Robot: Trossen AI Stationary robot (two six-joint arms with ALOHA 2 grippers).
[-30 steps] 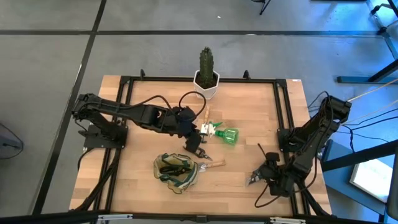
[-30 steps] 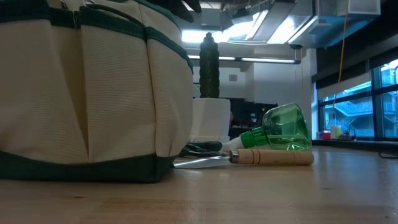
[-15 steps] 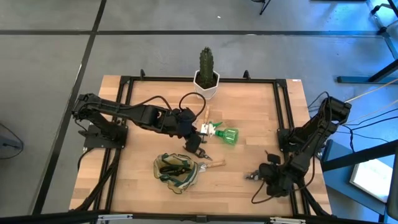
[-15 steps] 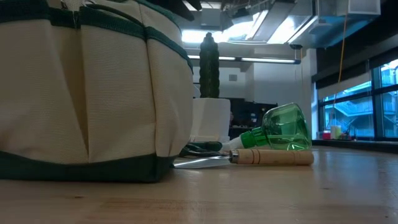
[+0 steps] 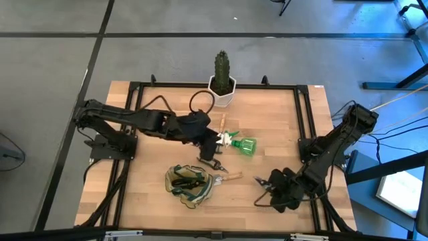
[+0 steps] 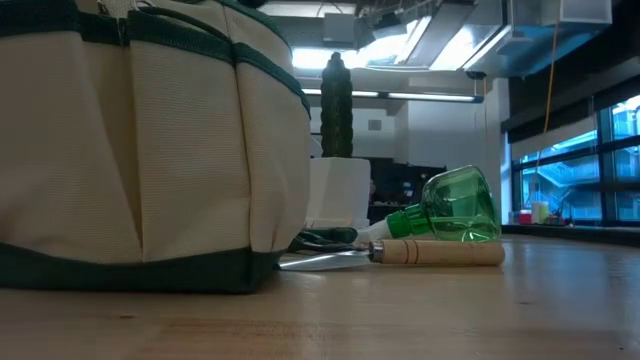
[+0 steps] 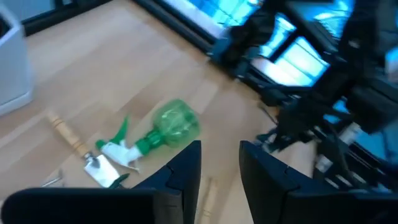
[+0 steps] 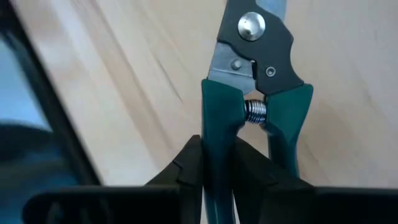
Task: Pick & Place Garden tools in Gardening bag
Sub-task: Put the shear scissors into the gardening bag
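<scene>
The gardening bag [image 5: 190,184] stands near the table's front, its tan wall filling the left half of the low view [image 6: 150,150], with dark tools inside. The green sprayer [image 5: 244,145] lies on its side at mid-table. One wooden-handled tool [image 5: 226,175] lies beside the bag, another [image 5: 221,127] behind the sprayer. My left gripper [image 5: 210,155] hovers open between sprayer and bag, nothing between its fingers [image 7: 186,171]. My right gripper [image 5: 264,187], at the front right, is shut on the teal-handled pruning shears [image 8: 255,56]. My right gripper pinches one teal handle [image 8: 216,124] of the pruning shears between its two fingers; the other handle [image 8: 291,118] stays outside the hold. The fingers come from the table's right and lie along the handle, blades pointing away from the gripper. Whether the shears are off the table I cannot tell.
A cactus [image 5: 221,65] in a white pot [image 5: 222,92] stands at the far edge. Black frame rails [image 5: 304,120] run along the table's sides. Bare wood lies between the sprayer and the right rail.
My right gripper has moved from the front right corner toward the table's left and the bag, and has closed on the pruning shears.
</scene>
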